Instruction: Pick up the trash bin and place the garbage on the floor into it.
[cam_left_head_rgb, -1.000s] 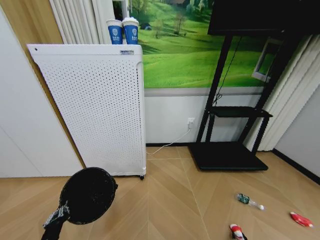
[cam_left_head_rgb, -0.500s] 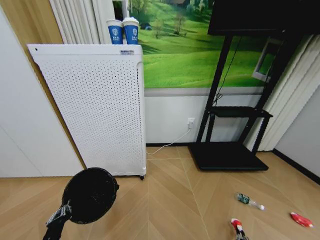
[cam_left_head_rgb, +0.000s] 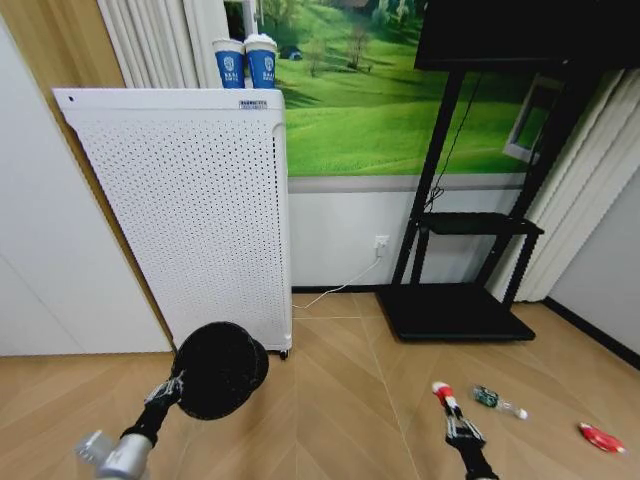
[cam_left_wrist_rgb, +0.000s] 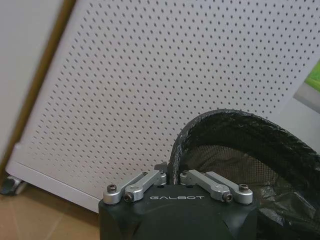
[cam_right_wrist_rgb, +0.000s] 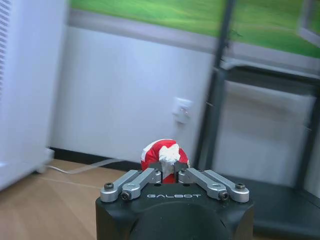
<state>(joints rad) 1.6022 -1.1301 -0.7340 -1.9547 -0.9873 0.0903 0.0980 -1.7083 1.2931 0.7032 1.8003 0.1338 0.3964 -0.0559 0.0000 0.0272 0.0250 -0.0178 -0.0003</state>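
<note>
Trash bin (cam_left_head_rgb: 218, 369) hangs low on your left, its rim pinched by your left gripper (cam_left_wrist_rgb: 176, 176), while your right gripper (cam_right_wrist_rgb: 170, 172) clamps the red-and-white scrap (cam_left_head_rgb: 441, 391) aloft near right; next, likely carry it left over the bin's mouth.

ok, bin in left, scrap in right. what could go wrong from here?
1. The left gripper pinches the trash bin only by its rim; it may swing or slip.
2. The right gripper holds the red-and-white scrap at its fingertips, well apart from the bin; it could drop in transit.
3. The bin hangs close to the white perforated cabinet; it might bump.
</note>
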